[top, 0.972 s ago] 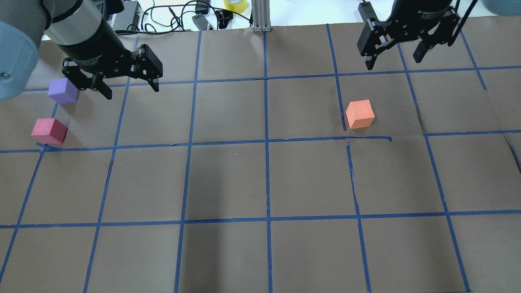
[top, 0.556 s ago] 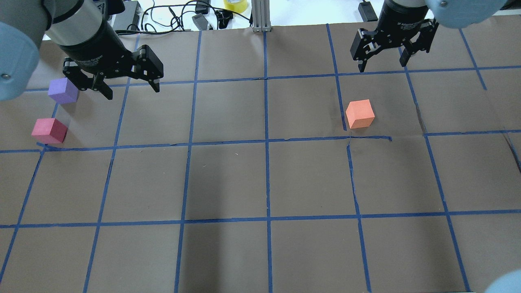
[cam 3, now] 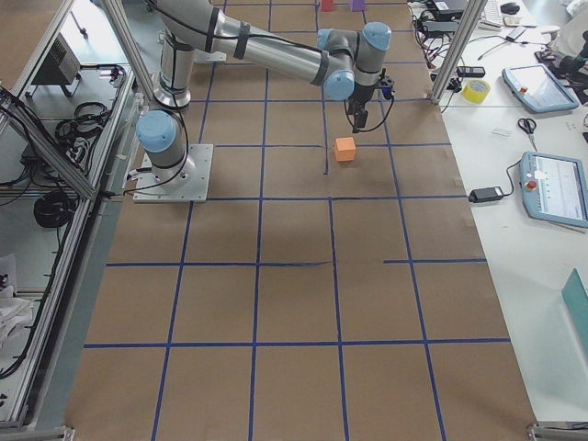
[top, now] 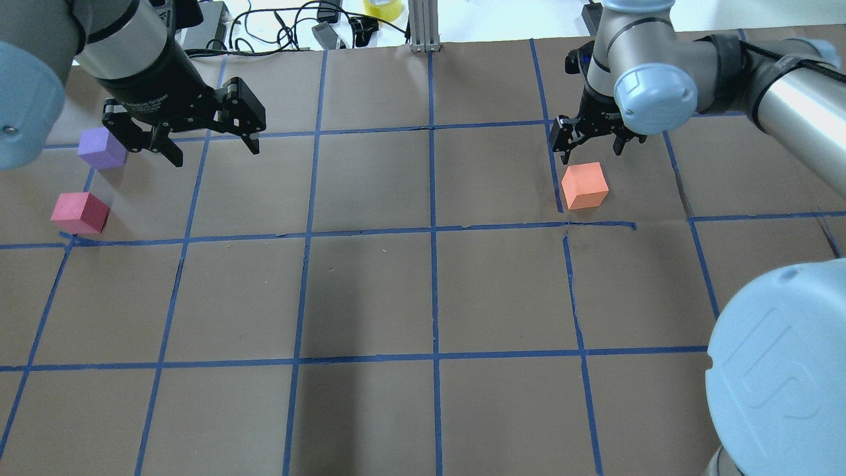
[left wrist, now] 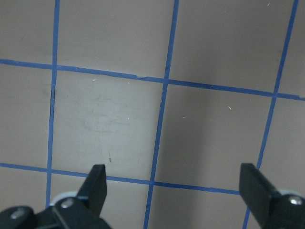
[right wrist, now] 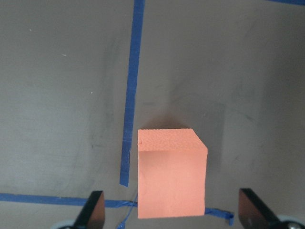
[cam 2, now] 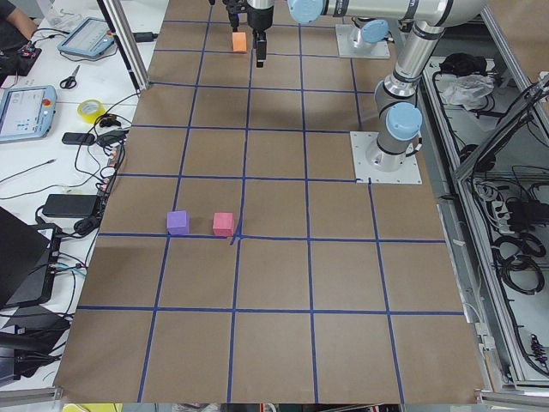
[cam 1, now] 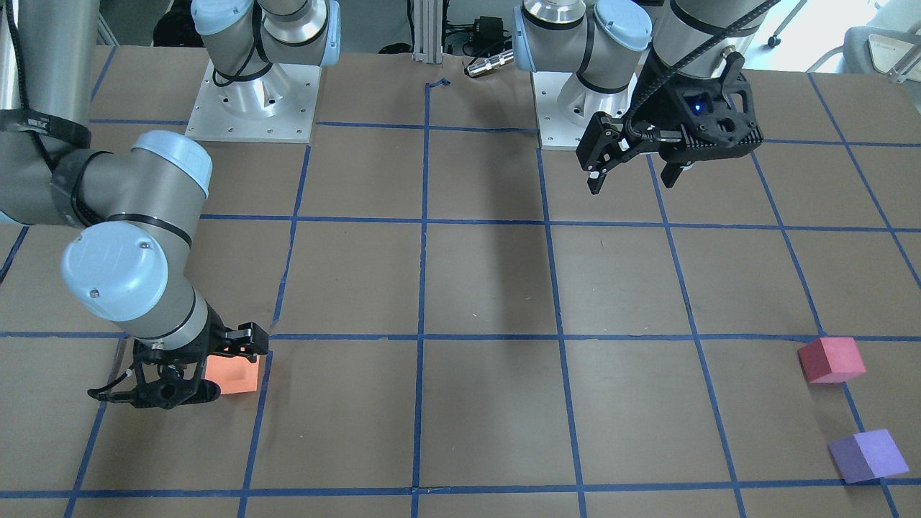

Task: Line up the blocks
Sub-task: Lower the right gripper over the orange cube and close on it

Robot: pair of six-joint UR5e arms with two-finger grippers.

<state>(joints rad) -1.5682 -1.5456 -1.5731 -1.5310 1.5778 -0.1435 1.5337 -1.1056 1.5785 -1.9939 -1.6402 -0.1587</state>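
The work is at its beginning, as I judge it. The three blocks do not make a line yet. The purple block (top: pixel 102 147) and the red-pink block (top: pixel 80 213) lie near each other on my left side of the table (top: pixel 370 291), with a small gap between them. The orange block (top: pixel 584 186) lies alone on my right side, well apart from the other two. No block is in my grip. What is left, I think, is almost everything: to take the orange block, to carry it across to the pair, and to put all three in one row.

My right gripper (top: pixel 590 153) is spread wide and holds nothing. It hangs at the orange block, on the block's far side from my base. In the right wrist view the block sits between my two fingertips, with free space on both sides, so the aim across the fingers looks good. The fingers do not touch it. I believe that the gripper is above the block and must go down before it can close, but the exact height I cannot tell. The block stands beside a blue tape line (top: pixel 552 172), near a corner of the grid.

My left gripper (top: pixel 216 153) is also spread and empty. It hovers high above the table, away from the purple block, and its wrist view shows only table and tape.
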